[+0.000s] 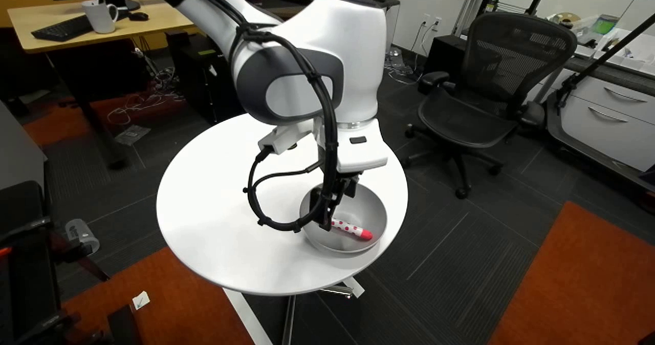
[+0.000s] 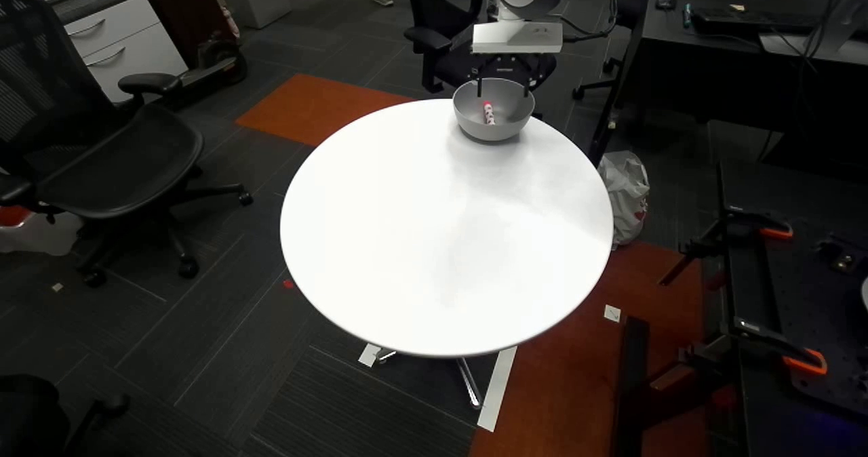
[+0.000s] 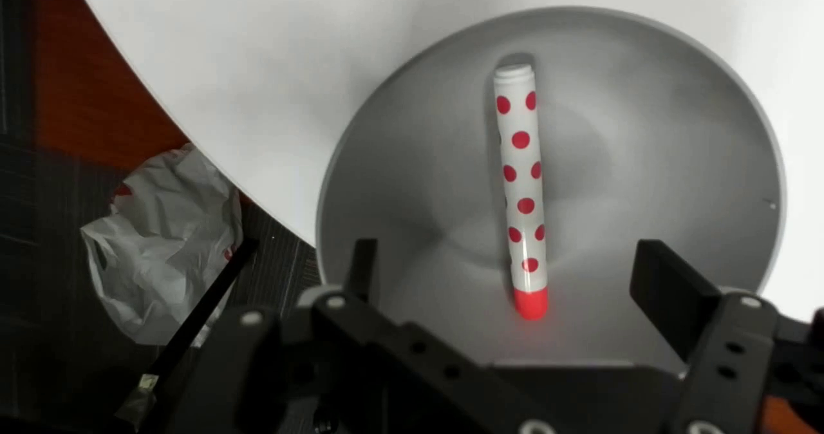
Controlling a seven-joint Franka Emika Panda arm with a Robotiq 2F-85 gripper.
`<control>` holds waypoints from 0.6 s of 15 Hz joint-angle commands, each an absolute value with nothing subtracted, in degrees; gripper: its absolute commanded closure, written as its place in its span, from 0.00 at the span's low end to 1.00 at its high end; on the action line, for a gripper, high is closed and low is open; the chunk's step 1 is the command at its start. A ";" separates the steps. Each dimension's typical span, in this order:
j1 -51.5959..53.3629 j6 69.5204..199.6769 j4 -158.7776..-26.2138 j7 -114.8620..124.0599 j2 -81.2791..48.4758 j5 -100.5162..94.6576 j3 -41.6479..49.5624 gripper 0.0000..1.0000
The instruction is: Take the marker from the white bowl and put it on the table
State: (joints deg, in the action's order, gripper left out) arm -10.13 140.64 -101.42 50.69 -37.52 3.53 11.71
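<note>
The white bowl stands on the round white table near its edge in both exterior views: bowl (image 1: 371, 207), table (image 1: 220, 207); bowl (image 2: 478, 130), table (image 2: 434, 240). The marker (image 3: 524, 196), white with red dots and a red end, lies inside the bowl (image 3: 676, 131), its red end toward my gripper. It also shows in both exterior views as the marker (image 1: 354, 229) and the marker (image 2: 489, 112). My gripper (image 3: 508, 254) is open and empty, its fingers apart on either side of the marker's red-end half, touching nothing visible. It points down over the bowl in an exterior view (image 2: 502, 91).
The bowl's rim surrounds the marker. A plastic bag (image 2: 622, 192) lies on the floor beside the table. A black mesh chair (image 1: 476, 114) stands near the table. A light-wood desk (image 1: 158, 15) with a mug (image 1: 100, 16) stands behind the arm.
</note>
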 commanded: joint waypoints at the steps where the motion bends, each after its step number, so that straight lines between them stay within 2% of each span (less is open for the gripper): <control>1: -10.17 137.67 -97.15 48.99 -40.55 5.33 12.47 0.00; 9: -10.02 136.18 -93.69 49.15 -44.68 5.32 12.46 0.00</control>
